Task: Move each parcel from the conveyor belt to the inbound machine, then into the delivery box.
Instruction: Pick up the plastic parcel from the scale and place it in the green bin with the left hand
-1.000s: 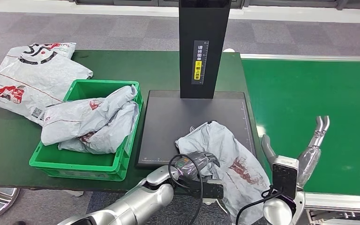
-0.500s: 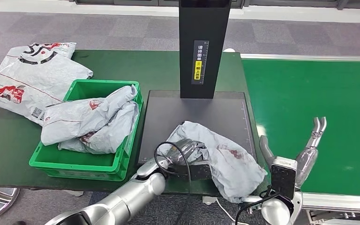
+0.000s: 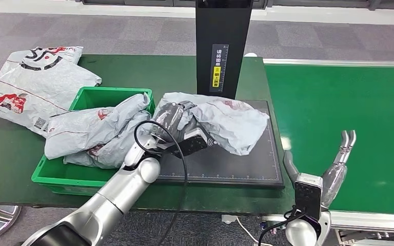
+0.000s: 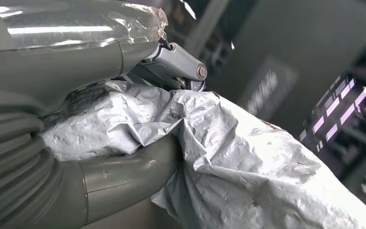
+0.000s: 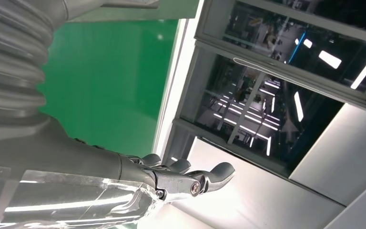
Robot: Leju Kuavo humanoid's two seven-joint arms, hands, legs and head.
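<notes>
Head view — grey parcel point(image 3: 225, 120) gripped in left hand point(image 3: 172, 120), above black scanner plate point(image 3: 220, 164).

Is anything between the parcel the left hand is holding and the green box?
Nothing solid. The left hand holds the parcel above the black scanner plate, right beside the green box. Two parcels already fill much of the box, so it would land on them.

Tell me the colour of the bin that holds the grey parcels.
Bright green: the plastic bin shows best in the head view, left of the black scanner plate.
</notes>
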